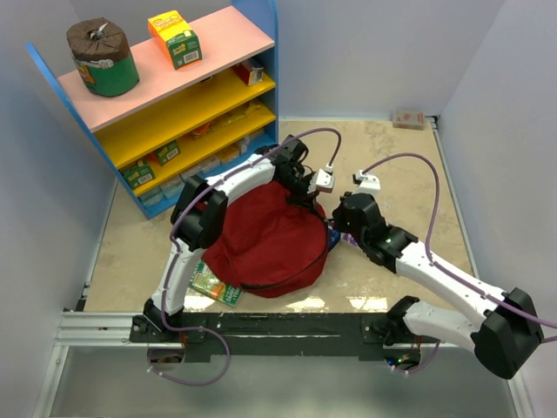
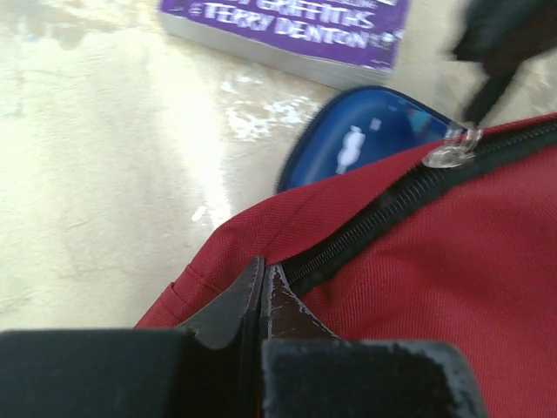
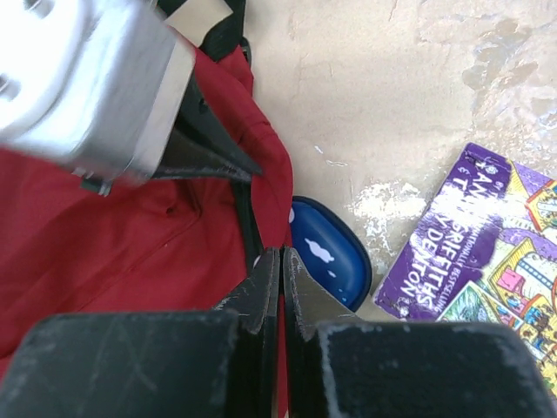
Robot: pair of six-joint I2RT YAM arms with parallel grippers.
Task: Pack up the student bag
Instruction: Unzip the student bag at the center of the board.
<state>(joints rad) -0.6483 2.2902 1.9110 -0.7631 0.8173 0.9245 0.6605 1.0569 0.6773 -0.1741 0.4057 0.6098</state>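
Observation:
The dark-red student bag lies in the middle of the table, its black zipper running along its right edge with a clear pull. My left gripper reaches over the bag to that edge; in the left wrist view its jaws are shut on the red fabric beside the zipper. My right gripper meets the same edge from the right, and its jaws are shut on the zipper's pull. A blue pencil case lies half under the bag's edge.
A purple paperback lies on the table right of the pencil case. A green book sticks out from under the bag's near left. A coloured shelf unit stands at the back left. A small box sits in the far right corner.

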